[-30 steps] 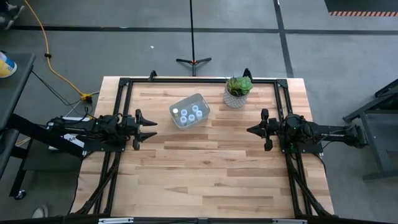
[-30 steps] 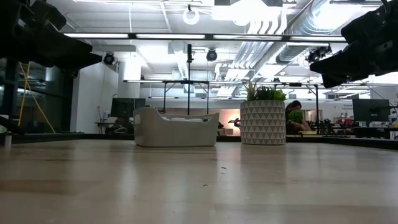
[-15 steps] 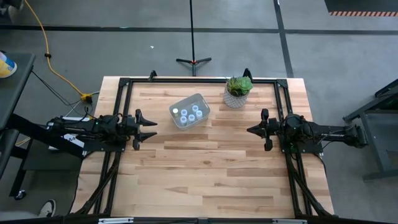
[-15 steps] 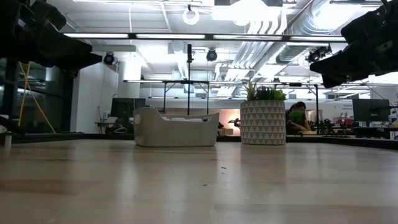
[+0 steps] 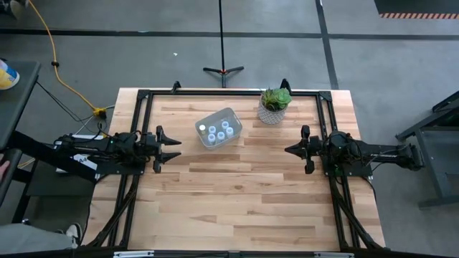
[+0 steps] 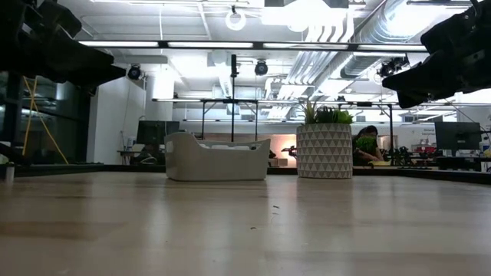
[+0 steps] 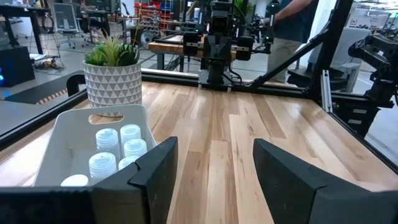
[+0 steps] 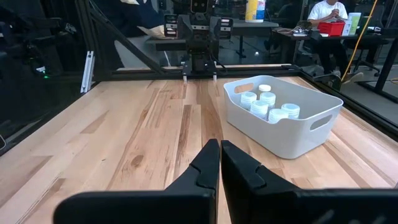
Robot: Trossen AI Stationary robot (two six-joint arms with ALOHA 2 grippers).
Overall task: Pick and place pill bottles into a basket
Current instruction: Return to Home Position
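Note:
The light grey basket [image 5: 219, 127] stands on the table at the far middle, with several white-capped pill bottles [image 5: 221, 130] upright inside it; it also shows in the low view [image 6: 217, 157], the left wrist view [image 7: 93, 146] and the right wrist view [image 8: 283, 116]. My left gripper [image 5: 176, 147] is open and empty at the table's left side, raised, short of the basket. My right gripper [image 5: 288, 150] is shut and empty at the right side, raised.
A white patterned pot with a green plant [image 5: 275, 105] stands to the right of the basket near the far edge. A black frame [image 5: 229, 92] runs along the table's far and side edges. Bare wood [image 5: 237, 193] lies between and in front of the arms.

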